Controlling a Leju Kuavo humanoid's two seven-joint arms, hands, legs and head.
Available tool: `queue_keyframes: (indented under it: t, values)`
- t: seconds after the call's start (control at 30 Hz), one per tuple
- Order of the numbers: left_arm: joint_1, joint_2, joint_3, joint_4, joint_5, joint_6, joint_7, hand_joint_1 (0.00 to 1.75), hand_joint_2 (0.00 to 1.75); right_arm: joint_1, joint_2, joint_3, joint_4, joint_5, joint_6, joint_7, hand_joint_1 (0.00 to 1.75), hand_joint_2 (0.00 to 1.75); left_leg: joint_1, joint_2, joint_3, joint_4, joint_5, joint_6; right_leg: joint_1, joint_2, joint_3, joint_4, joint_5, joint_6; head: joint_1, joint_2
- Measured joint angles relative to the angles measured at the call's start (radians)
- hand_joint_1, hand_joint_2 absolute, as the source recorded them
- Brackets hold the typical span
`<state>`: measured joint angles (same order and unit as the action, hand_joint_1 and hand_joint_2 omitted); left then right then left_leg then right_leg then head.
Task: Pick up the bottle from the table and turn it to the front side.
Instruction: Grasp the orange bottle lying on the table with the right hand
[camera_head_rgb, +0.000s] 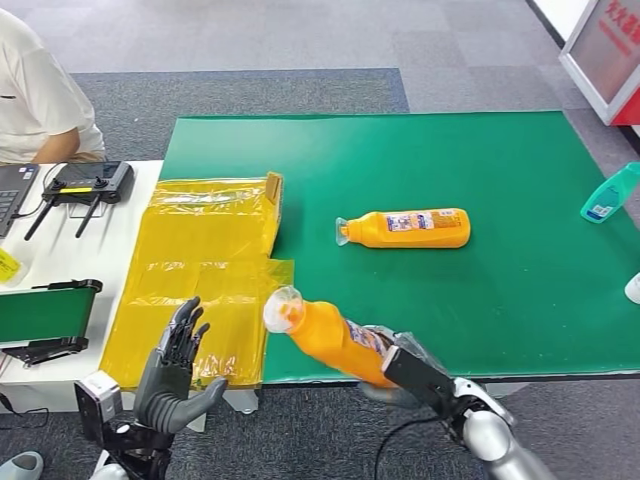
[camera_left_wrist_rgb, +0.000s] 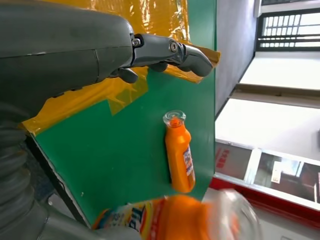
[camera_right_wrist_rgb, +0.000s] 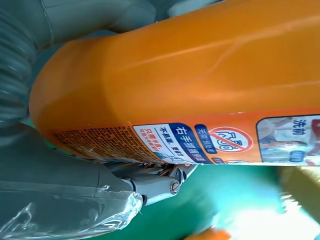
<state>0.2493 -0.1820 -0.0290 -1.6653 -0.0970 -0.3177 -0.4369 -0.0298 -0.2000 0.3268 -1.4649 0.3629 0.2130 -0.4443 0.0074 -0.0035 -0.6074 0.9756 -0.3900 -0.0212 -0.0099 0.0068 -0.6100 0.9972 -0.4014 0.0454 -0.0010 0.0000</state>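
**Right hand has the bottle up; the turn is what remains**

Right hand (camera_head_rgb: 407, 372) is wrapped around the lower body of the orange bottle (camera_head_rgb: 332, 338), fingers clamped on it. The right wrist view confirms it: thumb on one side, fingers on the other, label print between them. The bottle is off the table (camera_head_rgb: 528, 300), tilted, with its clear cap end pointing toward my left and hanging over the near edge of the green mat.

Left hand (camera_head_rgb: 175, 372) holds nothing; fingers spread and raised, palm toward the bottle, near the cap end but apart from it.

Progress, as I judge it: pick-up done. The turn to the front side looks unfinished. The face I see at the wrist carries small print and a warning symbol, which reads more like a back or side panel, though I cannot be sure which face counts as front. The left hand looks placed to help with a re-grip or rotation.

Around:
- A second orange bottle (camera_head_rgb: 407, 228) lies on its side mid-mat, well apart from the held one.
- Yellow plastic sheet (camera_head_rgb: 204, 270) covers the mat's left part, just under the left hand; loose film that fingers could snag.
- A teal bottle (camera_head_rgb: 610, 195) lies at the far right edge.
- A person (camera_head_rgb: 38, 100) sits at the white table's far left, with a controller (camera_head_rgb: 87, 183) beside them.

Nothing stands between the two hands.
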Motion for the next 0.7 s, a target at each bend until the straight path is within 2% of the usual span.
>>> queue_keyframes:
  t: [0.23, 0.3, 0.43, 0.7]
  values:
    - [-0.001, -0.001, -0.002, -0.013, 0.007, 0.000, -0.001, 0.00, 1.75, 0.078, 0.053, -0.007, -0.097, -0.128, 0.072, -0.033, 1.75, 1.75, 0.000, 0.000, 0.000, 0.000, 0.000, 0.000, 0.000, 0.000, 0.000, 0.000, 0.000, 0.000, 0.000, 0.000]
    - [-0.008, -0.002, -0.008, -0.023, 0.052, -0.022, 0.000, 0.00, 1.75, 0.089, 0.073, -0.007, -0.113, -0.152, 0.087, -0.038, 1.75, 1.75, 0.000, 0.000, 0.000, 0.000, 0.000, 0.000, 0.000, 0.000, 0.000, 0.000, 0.000, 0.000, 0.000, 0.000]
    - [-0.037, -0.003, -0.036, -0.033, 0.192, -0.090, 0.010, 0.00, 1.75, 0.093, 0.119, 0.007, -0.122, -0.163, 0.092, -0.038, 1.75, 1.75, 0.000, 0.000, 0.000, 0.000, 0.000, 0.000, 0.000, 0.000, 0.000, 0.000, 0.000, 0.000, 0.000, 0.000]
    - [-0.047, -0.004, -0.066, -0.036, 0.214, -0.095, 0.016, 0.00, 1.75, 0.093, 0.155, 0.018, -0.124, -0.162, 0.088, -0.036, 1.75, 1.75, 0.000, 0.000, 0.000, 0.000, 0.000, 0.000, 0.000, 0.000, 0.000, 0.000, 0.000, 0.000, 0.000, 0.000]
